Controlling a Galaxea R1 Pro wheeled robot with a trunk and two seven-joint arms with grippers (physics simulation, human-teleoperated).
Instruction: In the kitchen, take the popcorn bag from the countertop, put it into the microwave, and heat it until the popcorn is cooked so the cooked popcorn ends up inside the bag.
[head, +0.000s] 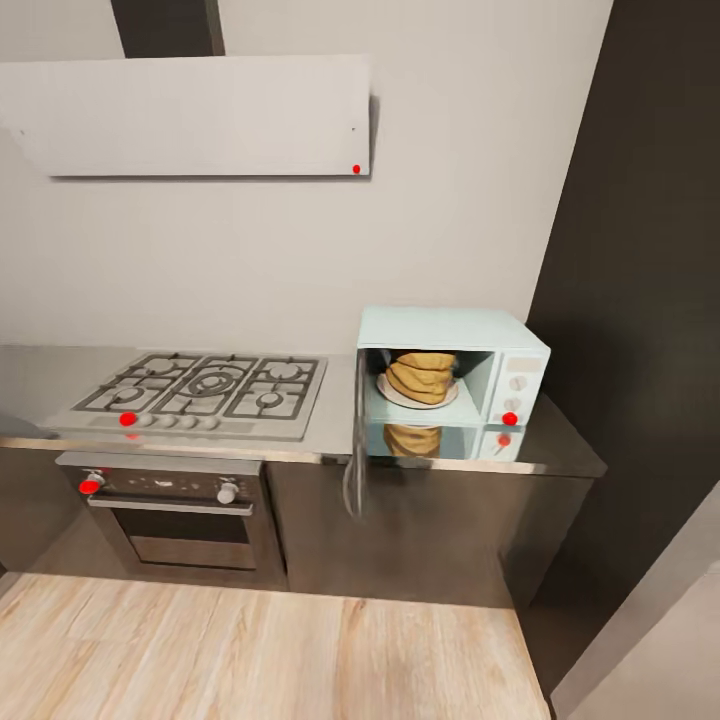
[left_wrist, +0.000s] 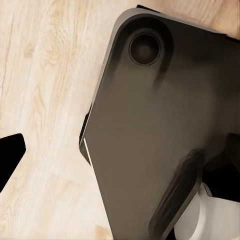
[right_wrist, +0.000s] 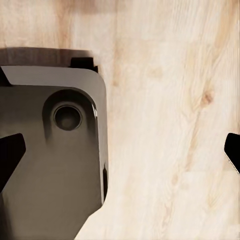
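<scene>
Inside the microwave (head: 452, 383), on a pale round plate (head: 417, 397) in the open cavity, I see the popcorn bag (head: 421, 376): a tan-brown sack of stacked, slumping ridges leaning a little to one side, with its reflection on the countertop below. The door (head: 355, 455) hangs swung out toward me on the cavity's left edge. The microwave sits at the right end of the countertop (head: 560, 450), just beside the gas hob (head: 200, 392) (the oven (head: 170, 510) sits under that).

My grippers are well apart from the bag; both wrist cameras look down at the wooden floor (right_wrist: 170, 125) and the dark robot base (left_wrist: 155, 130). On the right gripper (right_wrist: 120, 152) I see dark fingertips (right_wrist: 10, 155) at opposite edges, spread wide with nothing between. On the left I see one dark fingertip (left_wrist: 10, 155), so I cannot tell how its fingers stand.
</scene>
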